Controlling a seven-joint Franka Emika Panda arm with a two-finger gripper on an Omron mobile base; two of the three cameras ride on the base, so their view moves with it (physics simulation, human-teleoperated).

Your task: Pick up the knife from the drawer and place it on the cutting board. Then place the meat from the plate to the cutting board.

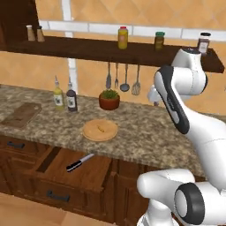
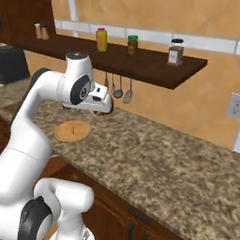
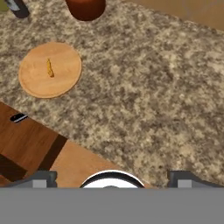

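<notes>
Inside the open drawer (image 1: 66, 170), at 7 o'clock of the plate (image 1: 100, 130), lies the knife (image 1: 80, 162). Lower spread fingers (image 3: 111, 179) (nothing held) across its black handle.

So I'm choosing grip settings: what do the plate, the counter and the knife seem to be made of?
The plate looks like light tan wood, matte, with faint grain in the hand view. The counter looks like speckled brown-grey granite with a dull polish. The knife, lying in the open drawer, has a pale metallic-looking blade and a black handle, perhaps plastic; too small to tell.
</notes>
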